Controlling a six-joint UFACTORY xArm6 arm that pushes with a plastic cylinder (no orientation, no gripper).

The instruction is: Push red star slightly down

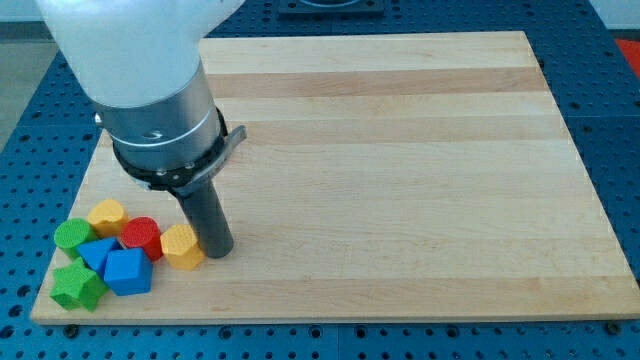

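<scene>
The red star [141,237] lies mostly hidden behind my arm, away from a tight cluster of blocks at the board's bottom left. My tip [219,252] is on the board at the cluster's right side, against the right face of a yellow block [181,246]. That yellow block sits between my tip and a round red block, touching the round block's right side. The star's exact outline is hard to make out behind my arm.
Around the round red block are a yellow block [106,215] at upper left, a green block [72,235] to the left, two blue blocks [97,252] [127,271] below it, and a green block [77,287] near the wooden board's [400,180] bottom left corner.
</scene>
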